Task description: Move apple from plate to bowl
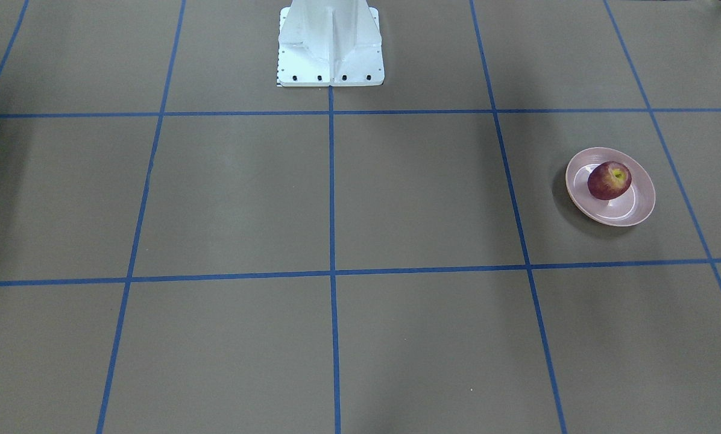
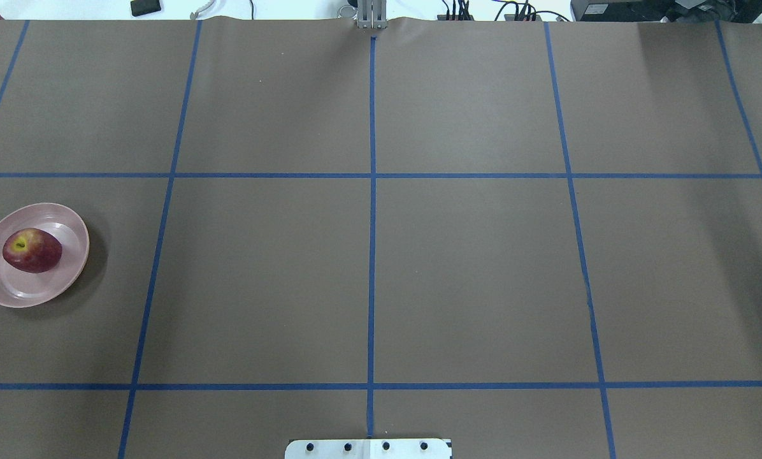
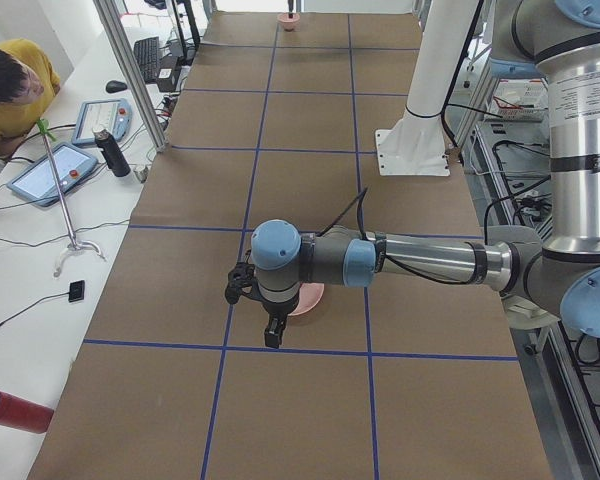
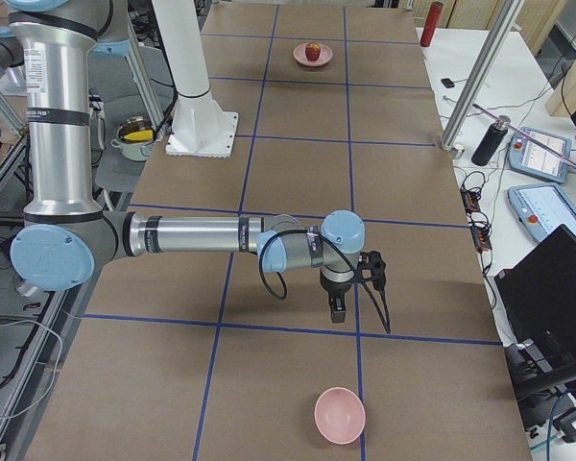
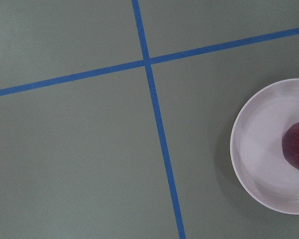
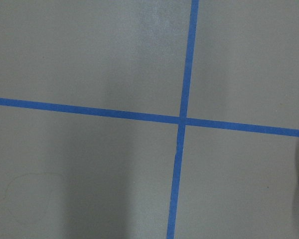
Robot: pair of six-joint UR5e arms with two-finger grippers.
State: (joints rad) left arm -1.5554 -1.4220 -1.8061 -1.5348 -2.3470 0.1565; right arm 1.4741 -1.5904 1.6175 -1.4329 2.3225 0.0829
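Observation:
The dark-red apple (image 1: 609, 179) lies on the wide pale-pink plate (image 1: 613, 218) at the table's end on my left side; both also show in the overhead view, apple (image 2: 32, 250) and plate (image 2: 34, 294). The left wrist view shows the plate (image 5: 256, 149) and the apple (image 5: 298, 149) at its right edge. The small deep pink bowl (image 4: 340, 415) stands at the opposite end of the table. My left gripper (image 3: 272, 338) hangs above the table beside the plate (image 3: 308, 298). My right gripper (image 4: 337, 310) hangs above the table short of the bowl. I cannot tell whether either is open or shut.
The white robot pedestal (image 1: 330, 48) stands at the table's middle edge. Blue tape lines grid the brown tabletop. An operator (image 3: 5, 80), teach pendants (image 3: 50, 172), a black bottle (image 3: 110, 152) and a red cylinder (image 3: 10, 410) are at the side bench. A laptop (image 4: 557, 288) sits there too.

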